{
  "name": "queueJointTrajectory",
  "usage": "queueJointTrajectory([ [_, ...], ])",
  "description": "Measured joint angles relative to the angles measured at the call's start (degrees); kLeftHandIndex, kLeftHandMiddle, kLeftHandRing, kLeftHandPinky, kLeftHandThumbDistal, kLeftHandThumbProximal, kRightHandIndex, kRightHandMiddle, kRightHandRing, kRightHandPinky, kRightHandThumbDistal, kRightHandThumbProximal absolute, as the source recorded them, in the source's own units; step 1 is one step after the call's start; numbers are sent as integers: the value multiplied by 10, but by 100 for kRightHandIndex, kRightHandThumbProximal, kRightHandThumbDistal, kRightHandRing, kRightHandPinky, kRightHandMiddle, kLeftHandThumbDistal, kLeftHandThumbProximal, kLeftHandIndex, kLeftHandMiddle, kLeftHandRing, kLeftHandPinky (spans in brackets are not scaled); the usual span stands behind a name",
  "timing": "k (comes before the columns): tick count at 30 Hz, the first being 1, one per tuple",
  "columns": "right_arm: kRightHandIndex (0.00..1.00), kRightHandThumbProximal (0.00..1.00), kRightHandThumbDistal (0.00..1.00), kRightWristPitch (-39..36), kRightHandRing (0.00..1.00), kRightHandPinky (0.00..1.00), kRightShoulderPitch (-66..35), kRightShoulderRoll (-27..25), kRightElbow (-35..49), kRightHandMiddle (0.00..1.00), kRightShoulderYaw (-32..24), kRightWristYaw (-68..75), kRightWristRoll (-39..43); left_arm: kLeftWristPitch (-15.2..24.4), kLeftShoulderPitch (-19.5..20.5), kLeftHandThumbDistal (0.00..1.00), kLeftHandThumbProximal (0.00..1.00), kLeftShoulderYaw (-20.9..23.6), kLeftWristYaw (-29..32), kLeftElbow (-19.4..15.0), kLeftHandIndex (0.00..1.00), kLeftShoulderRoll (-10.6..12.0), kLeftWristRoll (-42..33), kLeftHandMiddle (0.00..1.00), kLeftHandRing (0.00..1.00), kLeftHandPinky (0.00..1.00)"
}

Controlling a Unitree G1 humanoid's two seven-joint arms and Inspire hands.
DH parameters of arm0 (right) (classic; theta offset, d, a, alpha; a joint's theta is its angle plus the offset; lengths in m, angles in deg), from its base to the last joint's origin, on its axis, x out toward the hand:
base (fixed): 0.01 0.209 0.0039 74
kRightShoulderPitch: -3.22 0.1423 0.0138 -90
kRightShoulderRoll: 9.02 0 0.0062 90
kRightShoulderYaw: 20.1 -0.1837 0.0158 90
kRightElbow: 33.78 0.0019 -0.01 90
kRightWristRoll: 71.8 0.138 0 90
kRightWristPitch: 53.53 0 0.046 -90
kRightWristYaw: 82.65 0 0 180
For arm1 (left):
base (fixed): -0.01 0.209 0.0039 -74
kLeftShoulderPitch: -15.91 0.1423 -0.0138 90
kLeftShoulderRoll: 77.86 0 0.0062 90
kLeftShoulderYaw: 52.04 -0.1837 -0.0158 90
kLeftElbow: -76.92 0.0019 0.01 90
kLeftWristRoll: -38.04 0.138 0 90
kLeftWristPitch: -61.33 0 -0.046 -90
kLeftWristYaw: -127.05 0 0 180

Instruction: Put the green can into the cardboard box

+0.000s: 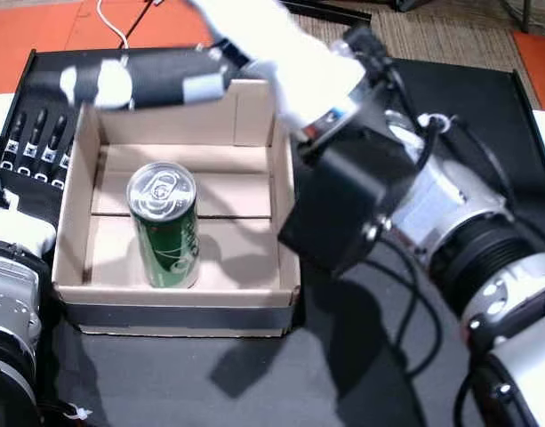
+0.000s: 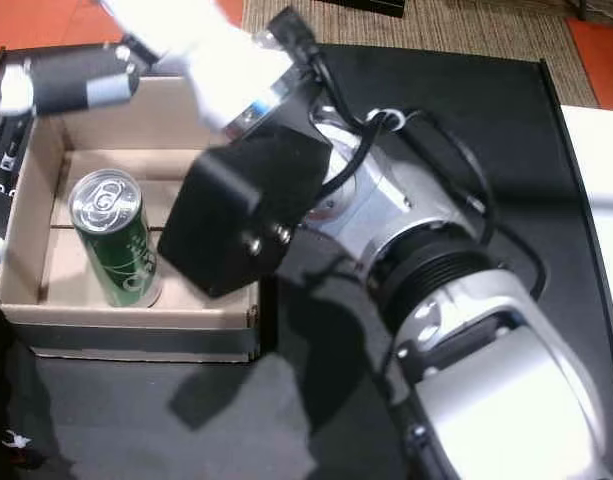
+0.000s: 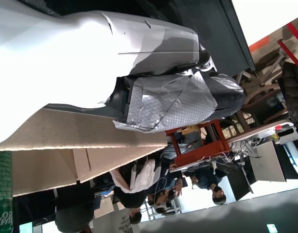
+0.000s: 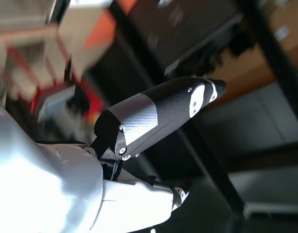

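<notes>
The green can stands upright inside the open cardboard box, near its front wall, with nothing touching it. My right hand hovers blurred above the box's far wall, open, with one black digit stretched left along the rim. The right wrist view shows that thumb extended and holding nothing. My left hand lies open just left of the box, fingers straight. The left wrist view shows my left hand, the box wall and a sliver of the can.
My right forearm, with its black camera block, crosses the black table mat right of the box. Orange floor and a white cable lie beyond the table. Several people appear in the background of the left wrist view.
</notes>
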Motion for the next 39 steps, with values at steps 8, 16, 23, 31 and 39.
queueJointTrajectory([
  [8, 93, 46, 93, 102, 98, 96, 77, -91, -2, 97, 139, 360, -216, 0, 0, 0, 100, -2, 0, 0, 58, -1, 1, 56, 69, 80],
  [16, 93, 47, 98, 145, 100, 98, 113, -148, -37, 95, 155, 405, -206, 0, 0, 0, 100, -4, 3, 0, 49, -2, 1, 50, 62, 75],
  [23, 87, 44, 100, 161, 100, 97, 93, -222, -55, 96, 112, 357, -126, 0, 0, 0, 98, -4, 3, 0, 47, -3, 1, 50, 64, 75],
  [31, 87, 37, 96, 135, 100, 96, 19, -296, -63, 95, 40, 281, -22, 1, 1, 0, 100, -5, 9, 0, 52, -4, 1, 55, 71, 79],
  [39, 86, 30, 75, 64, 100, 99, -98, -326, -50, 95, -53, 131, 110, 1, 1, 0, 100, -5, 10, 0, 56, -7, 1, 60, 77, 87],
])
